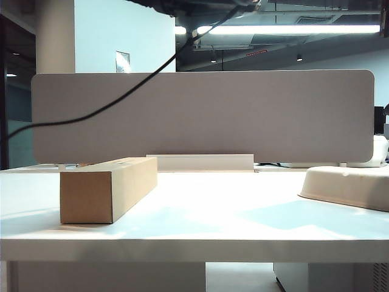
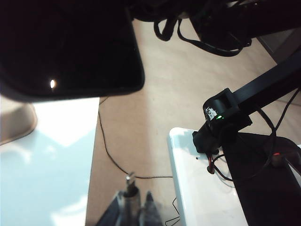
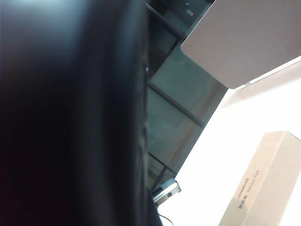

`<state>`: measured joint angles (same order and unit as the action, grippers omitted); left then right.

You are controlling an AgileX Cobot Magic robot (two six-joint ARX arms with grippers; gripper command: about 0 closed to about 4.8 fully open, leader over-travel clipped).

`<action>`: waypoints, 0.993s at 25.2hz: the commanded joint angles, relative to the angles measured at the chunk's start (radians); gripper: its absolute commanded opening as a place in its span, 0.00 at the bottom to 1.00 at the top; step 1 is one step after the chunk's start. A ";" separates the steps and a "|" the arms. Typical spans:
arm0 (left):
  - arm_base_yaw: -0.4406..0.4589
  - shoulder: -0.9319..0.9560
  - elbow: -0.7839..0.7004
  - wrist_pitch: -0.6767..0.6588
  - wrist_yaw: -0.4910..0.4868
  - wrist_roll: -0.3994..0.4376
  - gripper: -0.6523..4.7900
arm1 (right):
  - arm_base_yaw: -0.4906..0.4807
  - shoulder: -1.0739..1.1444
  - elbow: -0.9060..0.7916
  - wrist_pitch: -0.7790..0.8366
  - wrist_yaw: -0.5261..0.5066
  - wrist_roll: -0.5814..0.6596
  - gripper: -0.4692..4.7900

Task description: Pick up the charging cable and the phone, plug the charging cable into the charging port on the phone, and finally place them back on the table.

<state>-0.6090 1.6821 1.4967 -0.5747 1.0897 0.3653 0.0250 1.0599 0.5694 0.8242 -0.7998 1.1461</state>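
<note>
Two grippers are working above the wide white counter point(image 1: 200, 213), out of the exterior view. On the left of that view the charging cable point(image 1: 121, 97), a thin black cord, is sagging down from the top edge in a long curve across the grey fabric divider point(image 1: 243, 115). Below it a brown cardboard box point(image 1: 103, 188), long and square-edged, is lying on the counter's left part. A cream shallow tray point(image 1: 352, 185) with a rounded rim is sitting at the far right, well apart from the box.

In the left wrist view the left gripper point(image 2: 139, 201) is pinching the cable's end between narrow dark fingers point(image 2: 149, 205), so that the small silver plug point(image 2: 130, 178) is sticking out past them. The phone point(image 2: 70, 42), black and glossy with a rounded corner, is hanging in the air ahead of the plug, apart from it, over the counter's edge and the tan floor point(image 2: 155, 108). Its charging port is not showing.

In the right wrist view the phone is filling the near side as a dark, blurred slab with a curved edge, hiding the right gripper's fingers. The right gripper is closed narrow and is carrying the phone aloft. Past the slab the box, bearing small print, is lying on the bright counter under the divider's rounded corner.
</note>
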 commanded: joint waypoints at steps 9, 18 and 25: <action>-0.014 -0.007 0.005 0.113 0.093 -0.071 0.11 | 0.019 -0.005 0.010 0.048 -0.055 0.032 0.09; -0.024 -0.006 0.004 0.095 0.104 -0.070 0.11 | 0.059 -0.004 0.010 0.050 -0.029 0.032 0.09; -0.024 -0.001 0.004 0.076 0.103 -0.066 0.11 | 0.059 -0.004 0.010 0.082 -0.034 0.033 0.09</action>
<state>-0.6308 1.6821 1.4979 -0.5026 1.1793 0.2947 0.0834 1.0607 0.5694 0.8658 -0.8387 1.1790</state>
